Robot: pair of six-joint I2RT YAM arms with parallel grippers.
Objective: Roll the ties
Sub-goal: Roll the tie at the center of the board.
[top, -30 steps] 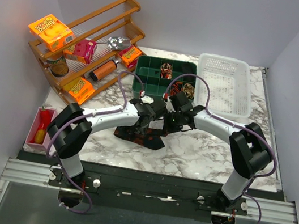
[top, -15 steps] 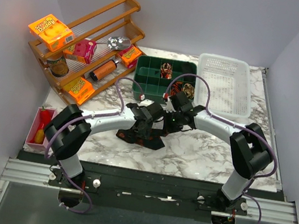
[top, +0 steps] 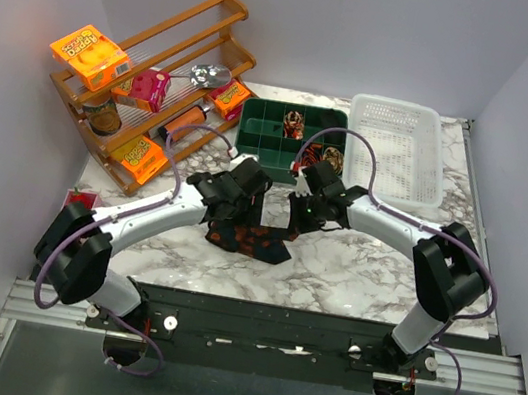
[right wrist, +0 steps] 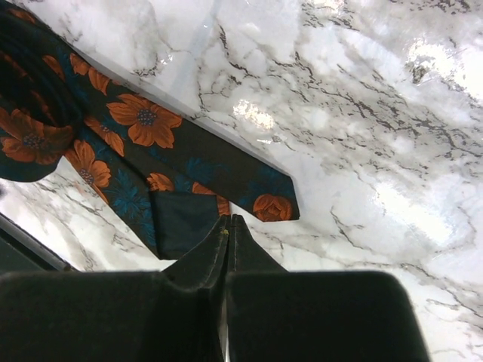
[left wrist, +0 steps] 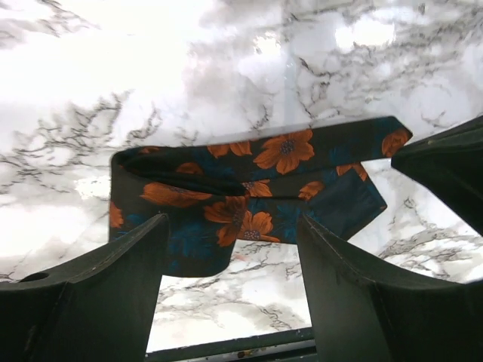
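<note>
My dark, orange-flowered tie [top: 249,241] is lying folded on the marble table [top: 353,268]; three coiled ties [top: 295,120] are sitting in the green tray [top: 261,121].

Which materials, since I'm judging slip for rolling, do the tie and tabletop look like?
Tie: woven cloth, maybe silk or polyester; soft low sheen, orange flower print, limp folds. Tabletop: glossy marble look, grey veins, bright glare; stone or laminate, cannot tell.

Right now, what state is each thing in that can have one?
tie: unrolled, lying loosely folded and flat.
rolled ties: coiled, sitting in compartments of the green organizer.
left pincer: open, above the tie.
right pincer: shut, nothing seen gripped, at the tie's edge.
white basket: empty.
</note>
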